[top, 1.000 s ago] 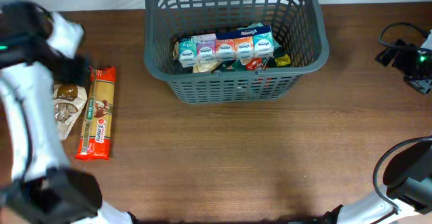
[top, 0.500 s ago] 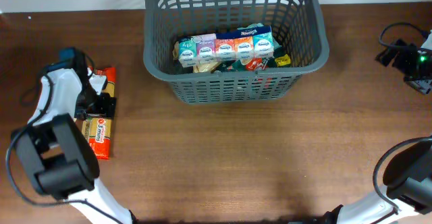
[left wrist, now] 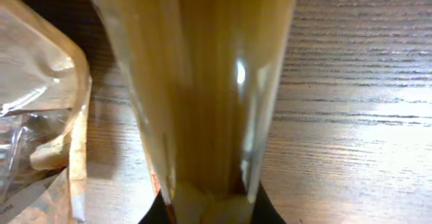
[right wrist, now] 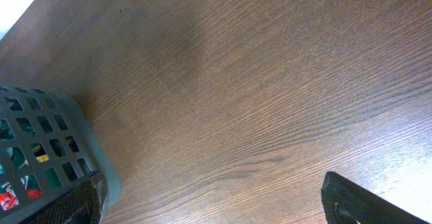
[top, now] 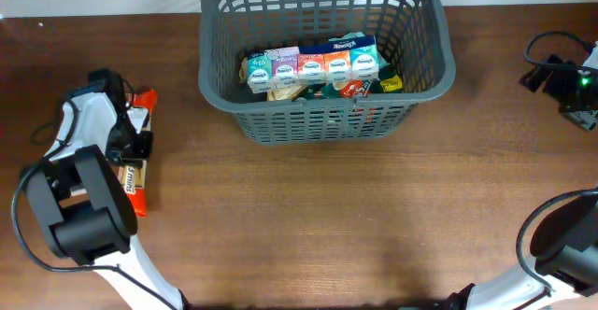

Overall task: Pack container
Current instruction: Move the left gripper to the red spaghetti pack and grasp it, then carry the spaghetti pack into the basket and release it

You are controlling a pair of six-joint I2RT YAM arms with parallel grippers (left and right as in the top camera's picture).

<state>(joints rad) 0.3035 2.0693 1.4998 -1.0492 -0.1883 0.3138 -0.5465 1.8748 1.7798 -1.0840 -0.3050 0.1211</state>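
Your left gripper is clamped across the narrow width of the spaghetti packet at the left, apparently to carry it right into the grey shopping basket at far centre.

The left arm hides most of the spaghetti packet, which blurs in the wrist view.
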